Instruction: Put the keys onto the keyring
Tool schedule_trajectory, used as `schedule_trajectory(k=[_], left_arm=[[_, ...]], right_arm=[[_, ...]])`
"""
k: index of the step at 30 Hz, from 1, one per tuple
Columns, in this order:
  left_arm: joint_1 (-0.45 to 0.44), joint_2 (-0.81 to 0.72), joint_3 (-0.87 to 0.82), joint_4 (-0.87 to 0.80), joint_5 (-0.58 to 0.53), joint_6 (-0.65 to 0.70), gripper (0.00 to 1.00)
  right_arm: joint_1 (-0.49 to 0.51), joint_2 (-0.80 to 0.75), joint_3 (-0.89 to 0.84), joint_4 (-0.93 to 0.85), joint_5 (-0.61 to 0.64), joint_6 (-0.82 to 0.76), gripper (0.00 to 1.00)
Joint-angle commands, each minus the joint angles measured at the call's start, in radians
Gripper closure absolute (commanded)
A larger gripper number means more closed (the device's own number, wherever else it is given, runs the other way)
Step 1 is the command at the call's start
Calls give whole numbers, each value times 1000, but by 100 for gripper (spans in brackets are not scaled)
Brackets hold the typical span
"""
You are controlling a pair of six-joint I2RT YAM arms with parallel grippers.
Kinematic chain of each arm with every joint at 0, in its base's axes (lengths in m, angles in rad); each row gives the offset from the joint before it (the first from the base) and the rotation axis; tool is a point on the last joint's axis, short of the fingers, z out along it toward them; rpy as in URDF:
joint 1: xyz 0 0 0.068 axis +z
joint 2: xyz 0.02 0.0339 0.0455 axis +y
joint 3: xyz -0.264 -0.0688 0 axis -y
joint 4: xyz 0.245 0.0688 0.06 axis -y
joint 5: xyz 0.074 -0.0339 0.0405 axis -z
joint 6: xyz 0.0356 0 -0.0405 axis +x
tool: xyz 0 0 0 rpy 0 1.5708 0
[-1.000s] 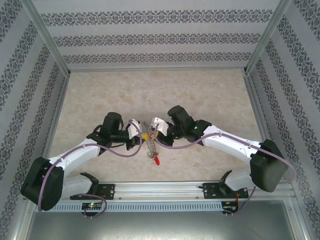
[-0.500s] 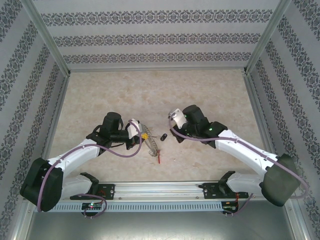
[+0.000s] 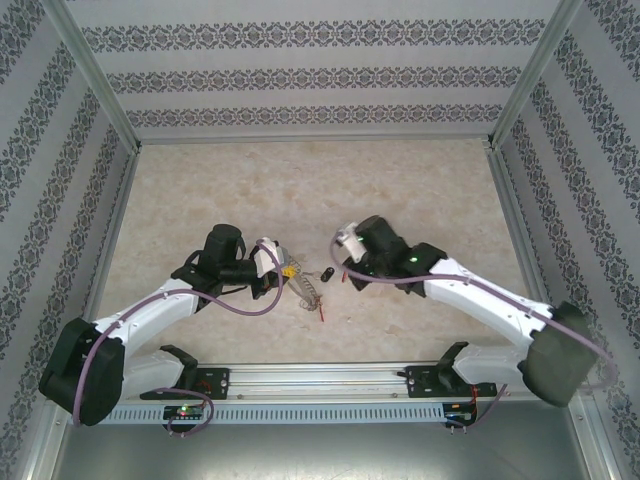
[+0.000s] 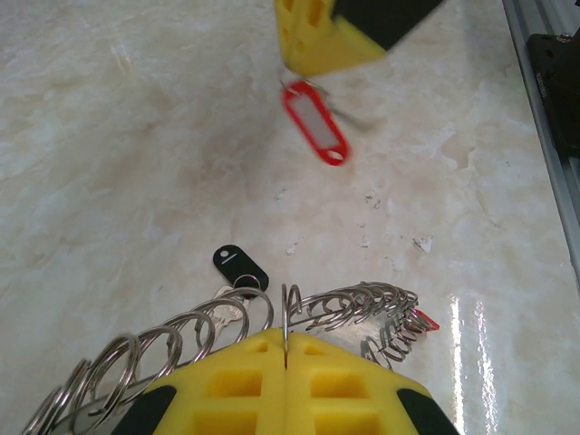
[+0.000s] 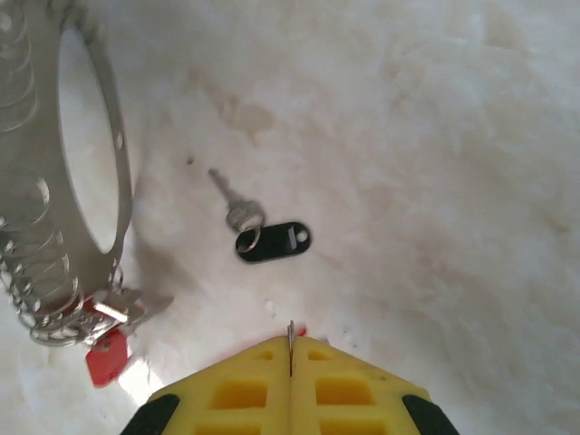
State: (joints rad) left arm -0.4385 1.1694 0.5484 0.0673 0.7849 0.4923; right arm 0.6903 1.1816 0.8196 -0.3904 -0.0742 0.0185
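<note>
Threading step: left tool (image 4: 285, 349) closed on keyring (image 4: 358, 304), right tool (image 5: 290, 349) closed on red-tag key (image 4: 314, 122). Next: align its ring w/ a loop; black key (image 5: 272, 242) waits.

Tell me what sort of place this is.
Likely a robot test cell: patterned wall panels in aluminium framing box in a marble-look tabletop, with the left arm and right arm bolted to a rail at its near edge.

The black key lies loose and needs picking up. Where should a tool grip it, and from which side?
Take the black key by its black plastic end, pinching across the short width, from straight above. It lies flat on the table; that end looks the bulkiest part, while the metal blade is thin.
</note>
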Motion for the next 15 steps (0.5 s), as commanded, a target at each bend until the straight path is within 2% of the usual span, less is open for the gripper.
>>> schedule_trajectory(k=[1,3,8,15], left_arm=[[-11,-17,15,-2,7,20,100],[-12,-24,13,3,9,18,100],[-12,-15,15,11,20,19,100],[-11,-15,13,19,17,14,100]], right_arm=[[-40,-116,-94,220,-205,14,100],[-23,-141,-95,192,-227,-61,100],[-51,-161,-127,182,-416,-197,100],[-26,-112,-92,169,-402,-273,100]])
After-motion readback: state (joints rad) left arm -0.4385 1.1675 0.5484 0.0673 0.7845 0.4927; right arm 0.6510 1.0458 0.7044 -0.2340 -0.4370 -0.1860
